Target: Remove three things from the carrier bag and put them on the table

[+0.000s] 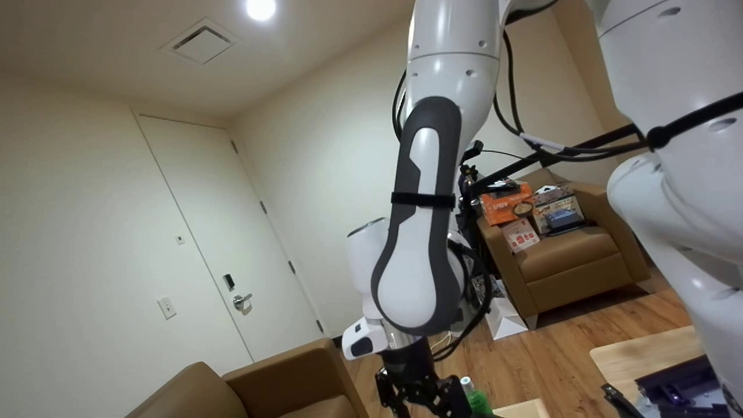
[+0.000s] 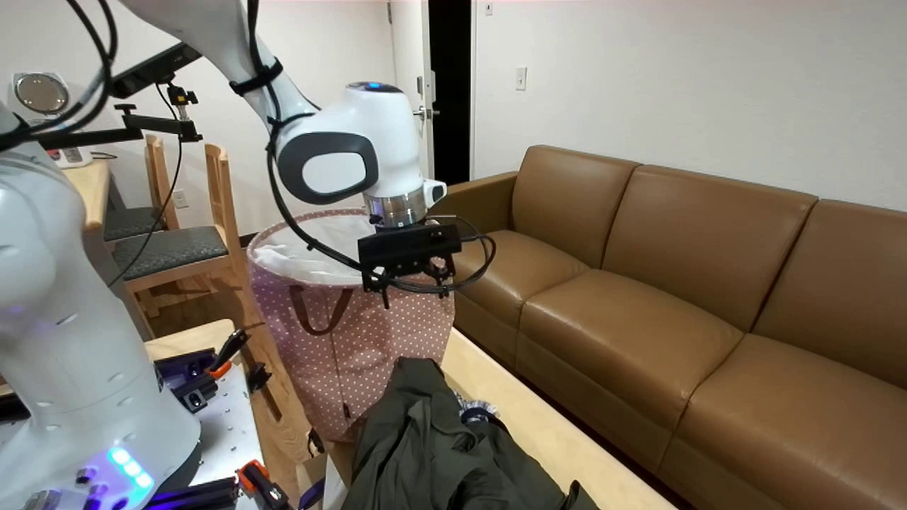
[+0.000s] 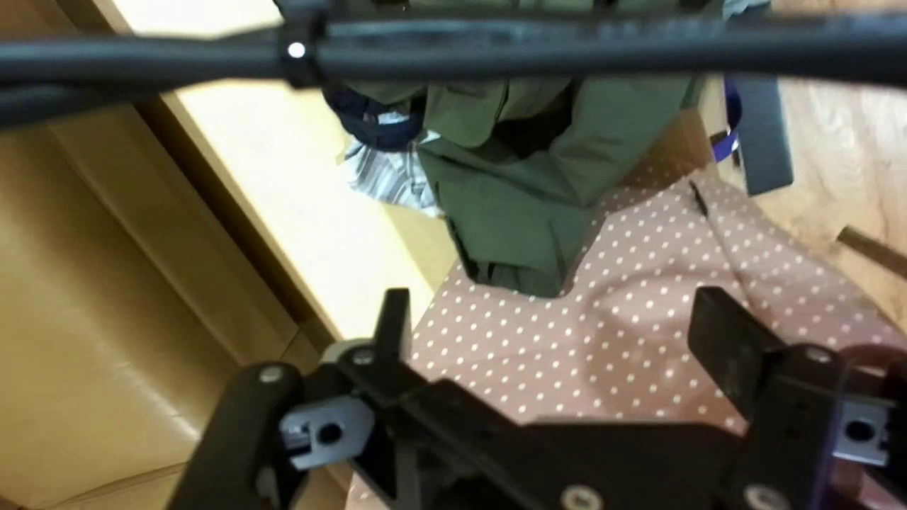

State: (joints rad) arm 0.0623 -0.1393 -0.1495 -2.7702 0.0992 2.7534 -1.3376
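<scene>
In an exterior view the sofa (image 2: 638, 301) runs along the right, the table (image 2: 535, 418) just left of it. A garment (image 2: 432, 453) lies at the table's near end; the bag (image 2: 368, 340) stands behind the garment. The gripper (image 2: 417, 290) hangs before the bag's near side. The robot base (image 2: 99, 404) stands near left, the chairs (image 2: 170, 251) far left, the door (image 2: 409, 64) far behind the bag

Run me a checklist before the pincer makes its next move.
1. Pincer open, holding nothing: ok.
2. Mouth of the bag open: ok, in an exterior view.
3. Three things inside: cannot tell; only white lining shows there.
4. Pincer inside the bag: not ok; it hangs outside.
5. Table in view: ok, beside the green cloth.
6. Gap between cloth and bag: cannot tell; they overlap in the wrist view.
</scene>
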